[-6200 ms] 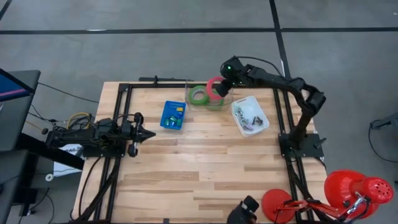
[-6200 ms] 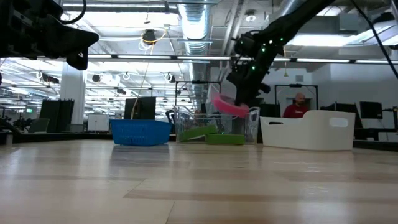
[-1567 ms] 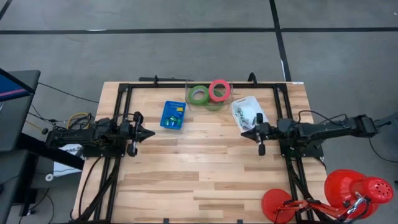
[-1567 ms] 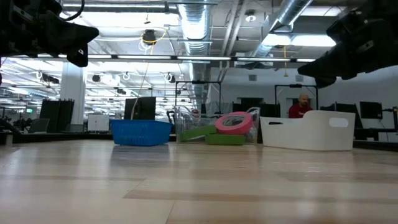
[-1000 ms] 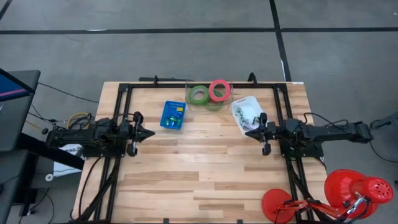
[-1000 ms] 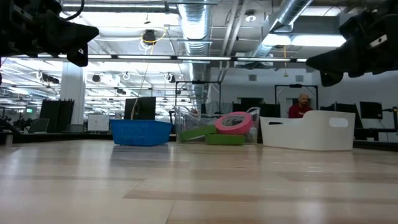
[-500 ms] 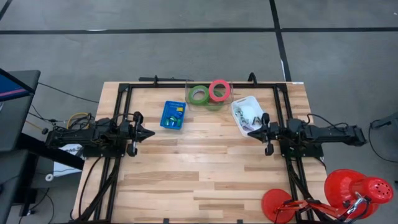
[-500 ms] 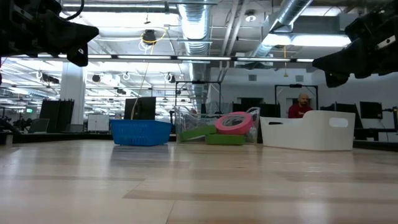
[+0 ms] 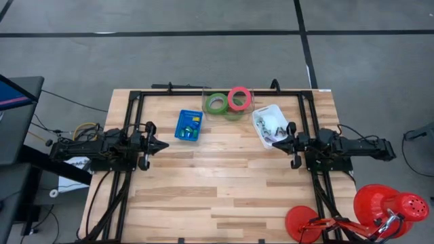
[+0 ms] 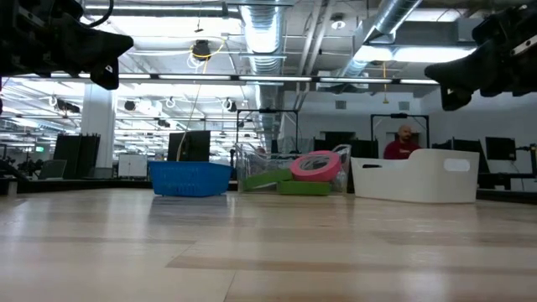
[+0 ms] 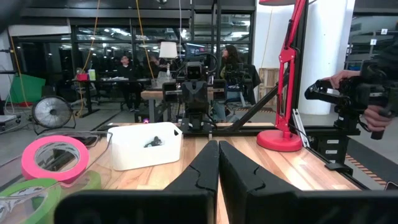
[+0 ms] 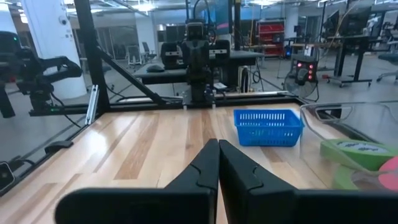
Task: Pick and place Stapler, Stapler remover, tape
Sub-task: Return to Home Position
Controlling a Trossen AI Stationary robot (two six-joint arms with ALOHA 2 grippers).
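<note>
Two arms and a bare worktop (image 9: 217, 183) between them, so is the sorting done? – mk_bench

Pretty much, I'd say. Left to right: the left end effector (image 9: 163, 145) waits at the left edge, fingers clenched on nothing. The blue bin (image 10: 189, 178) has the staplers (image 9: 188, 126) in it. The transparent bin (image 10: 246, 159) at the far edge holds the green tape (image 9: 216, 103) with the pink tape (image 9: 238, 97) tilted beside it, so the rolls sit apart from the small stuff. The white bin (image 10: 419, 180) has little dark-and-metal pieces, probably the stapler removers (image 9: 271, 129), but they're too small to be sure. The right end effector (image 9: 279, 143) hovers just beside that bin, pinched closed and empty. Its arm is folded low at the right edge, which reads as parking clear of the bins. – torque_tom
</note>
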